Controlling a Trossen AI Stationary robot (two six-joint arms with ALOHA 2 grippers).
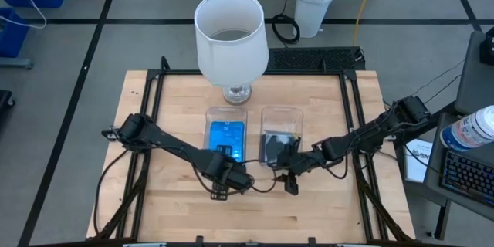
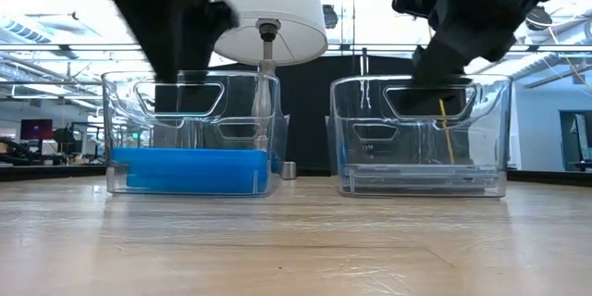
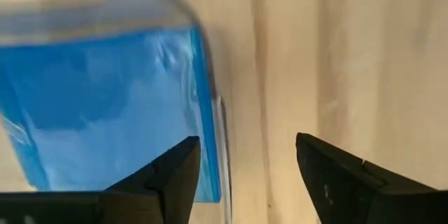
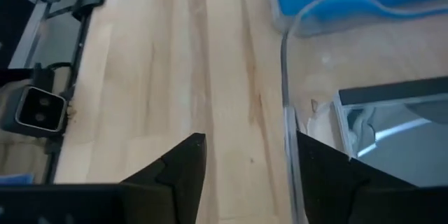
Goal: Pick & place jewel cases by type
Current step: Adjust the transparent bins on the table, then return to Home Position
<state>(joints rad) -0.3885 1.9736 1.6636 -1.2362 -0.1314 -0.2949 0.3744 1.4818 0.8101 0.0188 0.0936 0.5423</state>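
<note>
With blue jewel cases (image 1: 227, 135) in the tray left of the lamp (image 1: 231, 40) and grey jewel cases (image 1: 278, 145) in the tray to its right, both the left claw (image 3: 245, 171) and the right claw (image 4: 248, 161) were seen spread and empty, so a release step was judged finished and withdrawal was called for next.

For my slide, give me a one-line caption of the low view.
Bright blue jewel cases and smoky grey jewel cases sorted into two clear plastic trays on the wooden table.
</note>
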